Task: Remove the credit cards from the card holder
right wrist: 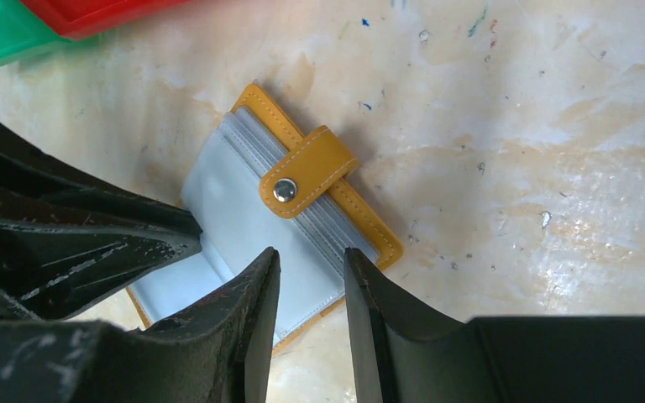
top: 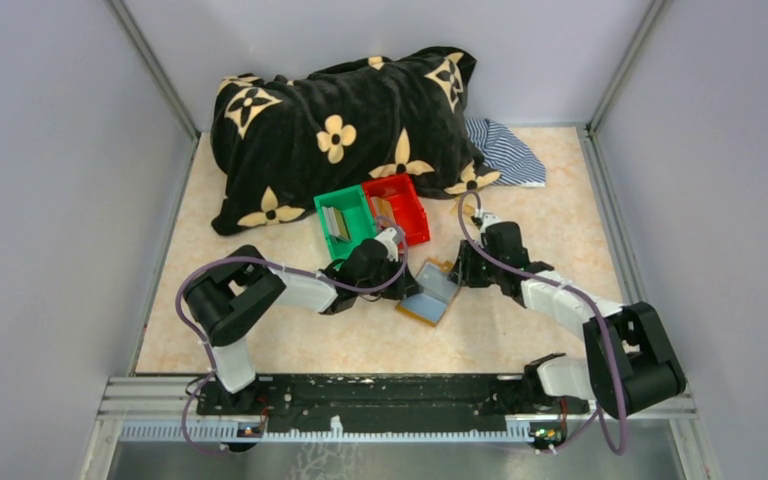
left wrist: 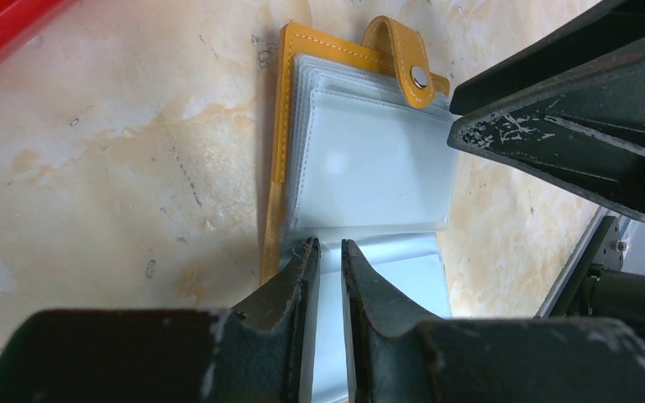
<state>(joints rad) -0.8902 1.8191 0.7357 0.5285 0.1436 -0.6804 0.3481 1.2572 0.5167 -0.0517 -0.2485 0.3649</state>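
The card holder (top: 430,292) lies open on the table, a tan-yellow leather cover with pale grey sleeves (left wrist: 369,159) and a strap tab with a snap (right wrist: 306,172). No credit cards show in the sleeves. Thin tan and grey cards (top: 338,222) stand in the green bin. My left gripper (left wrist: 329,245) hangs over the fold of the holder (right wrist: 252,218). Its jaws are a narrow slit apart, with the grey sleeve seen through the gap. My right gripper (right wrist: 312,252) is open above the holder's strap-side edge, gripping nothing. Both grippers nearly meet over the holder.
A green bin (top: 345,222) and a red bin (top: 400,205) stand side by side just beyond the holder. Behind them lies a black cushion with tan flowers (top: 340,130), with a striped cloth (top: 505,150) to its right. Grey walls enclose the table.
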